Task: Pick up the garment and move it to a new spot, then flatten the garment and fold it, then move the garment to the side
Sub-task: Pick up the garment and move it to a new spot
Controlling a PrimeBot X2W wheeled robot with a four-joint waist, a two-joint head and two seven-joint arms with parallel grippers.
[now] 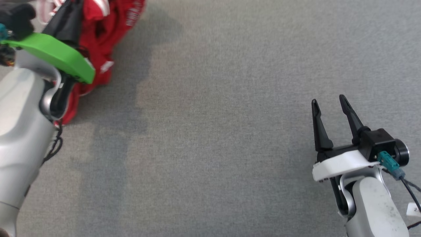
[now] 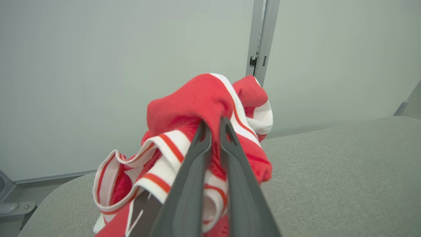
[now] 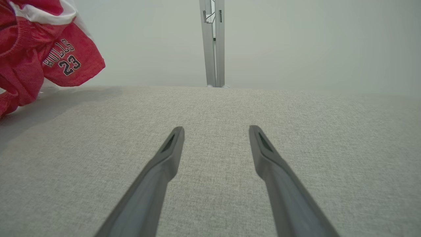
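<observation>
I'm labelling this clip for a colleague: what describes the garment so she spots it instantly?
Start at the wide grey table; look to its far left, beside the arm's green bracket. The garment is the bunched red jersey there, with white striped trim and the number 23.

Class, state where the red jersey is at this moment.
The red jersey is bunched at the head view's upper left, at the grey surface's far edge, clamped in the left end effector.

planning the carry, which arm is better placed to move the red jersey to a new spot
Left. The left gripper is shut on the red jersey. The right gripper is open over bare grey surface, well apart from it.
</observation>
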